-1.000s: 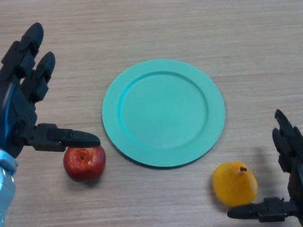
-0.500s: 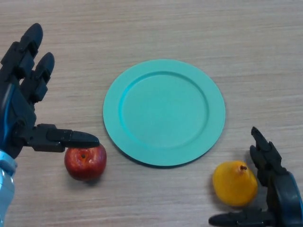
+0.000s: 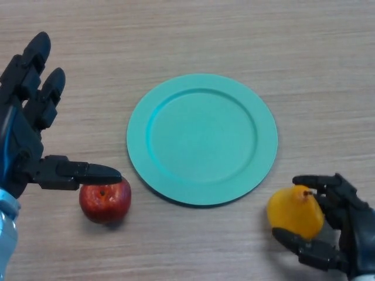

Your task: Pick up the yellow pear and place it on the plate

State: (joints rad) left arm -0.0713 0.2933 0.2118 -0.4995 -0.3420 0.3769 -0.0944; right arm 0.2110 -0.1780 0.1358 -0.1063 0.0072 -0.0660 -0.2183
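The yellow pear [image 3: 294, 212] lies on the wooden table at the lower right, just off the lower right rim of the teal plate [image 3: 202, 139]. My right hand [image 3: 343, 225] is curled round the pear, fingers over its top and right side, thumb under its front. The plate holds nothing. My left hand [image 3: 26, 140] is open at the left edge, fingers spread upward, thumb pointing right.
A red apple [image 3: 105, 201] sits on the table at the lower left, right under my left thumb and close to the plate's lower left rim. The wooden table [image 3: 234, 35] stretches beyond the plate.
My right hand has moved in from the right and closed its fingers and thumb round the pear. The pear has shifted slightly. The left hand has stayed put.
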